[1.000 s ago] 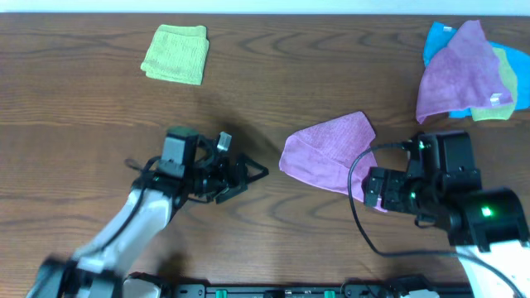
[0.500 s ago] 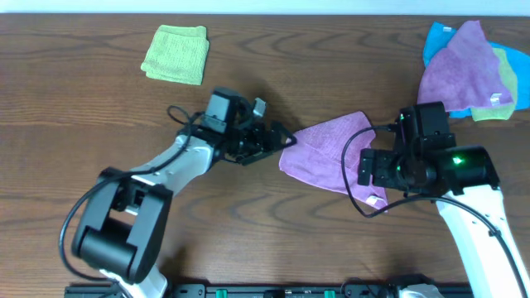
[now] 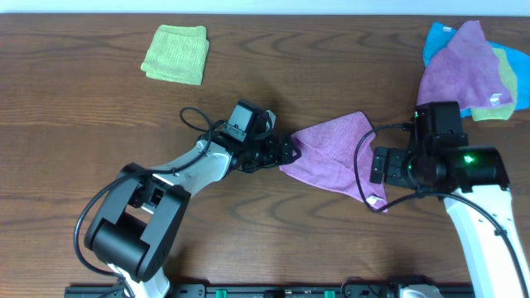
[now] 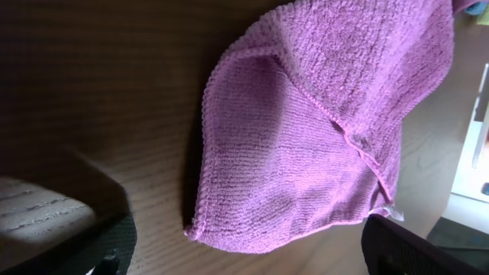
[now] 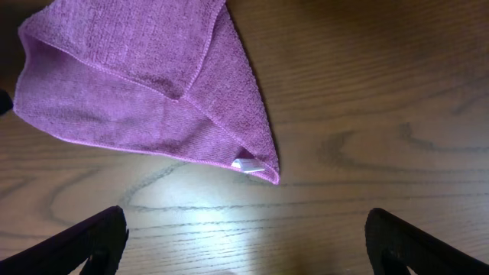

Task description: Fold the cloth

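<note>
Cloth (image 3: 335,153) half-folded | left gripper (image 3: 286,153) spread, at its left edge | right gripper (image 3: 374,165) spread, by right corner

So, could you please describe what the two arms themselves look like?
Both arms pair white tubular links with black joint housings and black jaws. The left arm has a bulky black base joint and a thin black cable by its wrist. The right arm carries a boxy black wrist module with a green light and a looping black cable.

The purple cloth (image 3: 335,153) lay flat, folded into a rough triangle, just beside the left hand (image 3: 288,152) and near the right hand (image 3: 375,165).
</note>
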